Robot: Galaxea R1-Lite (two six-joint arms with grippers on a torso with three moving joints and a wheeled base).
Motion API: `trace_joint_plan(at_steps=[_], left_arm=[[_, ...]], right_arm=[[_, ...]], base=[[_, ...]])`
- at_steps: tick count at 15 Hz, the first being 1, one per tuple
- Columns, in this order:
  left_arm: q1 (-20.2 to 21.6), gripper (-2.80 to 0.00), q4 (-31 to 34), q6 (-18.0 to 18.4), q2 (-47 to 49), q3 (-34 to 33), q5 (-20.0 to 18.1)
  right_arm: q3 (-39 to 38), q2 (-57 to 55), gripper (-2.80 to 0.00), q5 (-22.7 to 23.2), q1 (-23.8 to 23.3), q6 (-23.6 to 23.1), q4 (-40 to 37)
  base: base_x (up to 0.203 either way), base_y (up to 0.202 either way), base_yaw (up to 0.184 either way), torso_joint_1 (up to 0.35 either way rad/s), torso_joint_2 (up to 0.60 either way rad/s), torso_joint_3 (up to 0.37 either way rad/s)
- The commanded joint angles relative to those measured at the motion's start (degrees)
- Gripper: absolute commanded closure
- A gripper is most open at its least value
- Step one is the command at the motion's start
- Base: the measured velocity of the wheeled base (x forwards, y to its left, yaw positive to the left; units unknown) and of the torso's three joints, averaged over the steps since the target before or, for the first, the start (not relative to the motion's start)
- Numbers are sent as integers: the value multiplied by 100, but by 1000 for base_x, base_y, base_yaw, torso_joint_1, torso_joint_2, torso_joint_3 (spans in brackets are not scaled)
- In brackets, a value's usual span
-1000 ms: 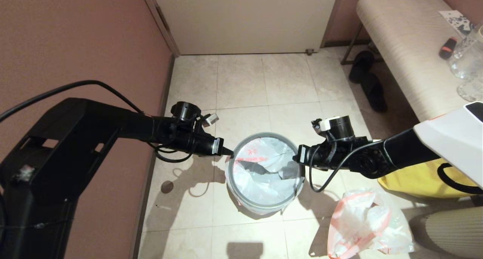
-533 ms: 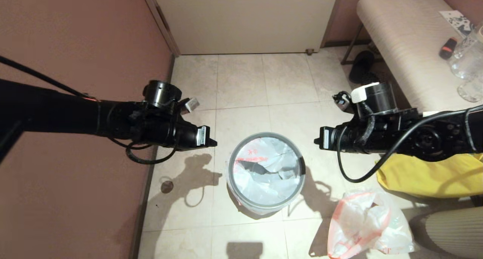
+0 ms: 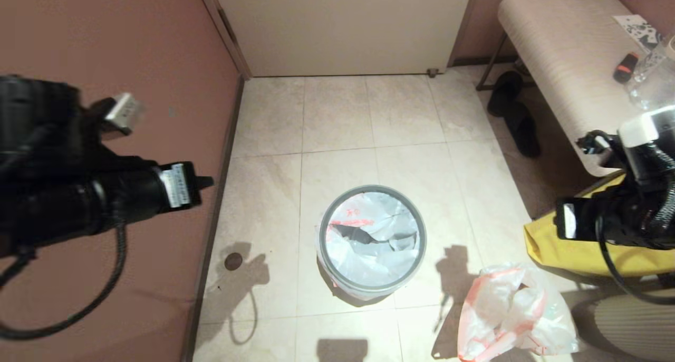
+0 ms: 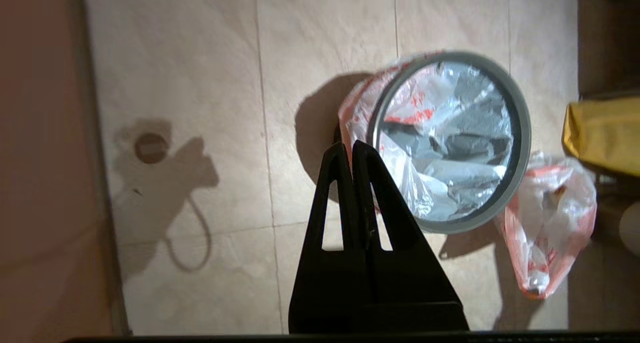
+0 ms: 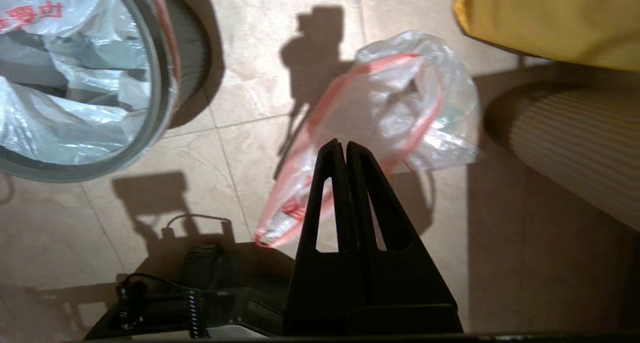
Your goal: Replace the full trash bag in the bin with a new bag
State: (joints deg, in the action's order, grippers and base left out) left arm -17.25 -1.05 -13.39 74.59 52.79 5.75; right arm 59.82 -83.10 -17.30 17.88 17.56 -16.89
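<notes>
I see the bin on the floor tiles, new bag lining it, hem folded over the grey rim. Full bag lies on the floor just beside it, by the yellow tote. Left gripper and right gripper both hang in the air, jaws pressed together, holding nothing, well apart from the bin.

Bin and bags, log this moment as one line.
bin: lined with new bag | full bag: on floor beside bin | left gripper: shut, empty | right gripper: shut, empty
</notes>
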Motion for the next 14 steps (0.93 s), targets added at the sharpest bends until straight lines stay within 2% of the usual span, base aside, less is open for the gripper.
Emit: trace_joint_plan(at_steps=[1,3,6,9,12,14], left_arm=[[93,0,-4,-2,-1409,-354,85],[399,0,163,34,-2457,-671,179],[1067,0,627,46,-3922,-1182,181],[1711,0,1275,-43,-4959,-1561,74],[1979,0,1999,-58,-5755,-1700,-32],[1989,0,2389,-45,-6068,-1867,-287]], right_arm=[[-415,1286,0,-220,-164,8,-323],[-679,2139,0,-405,-406,9,-651],[-805,3453,0,-499,-866,10,-1217],[-509,4539,0,-523,-1292,-9,-2007],[-272,5313,0,-496,-1506,-21,-2773],[-259,5661,0,-168,-1529,-256,-3007]], base=[[0,0,0,0,0,0],[0,0,0,0,0,0],[0,0,0,0,0,0],[0,0,0,0,0,0],[0,0,0,0,0,0],[0,0,0,0,0,0]])
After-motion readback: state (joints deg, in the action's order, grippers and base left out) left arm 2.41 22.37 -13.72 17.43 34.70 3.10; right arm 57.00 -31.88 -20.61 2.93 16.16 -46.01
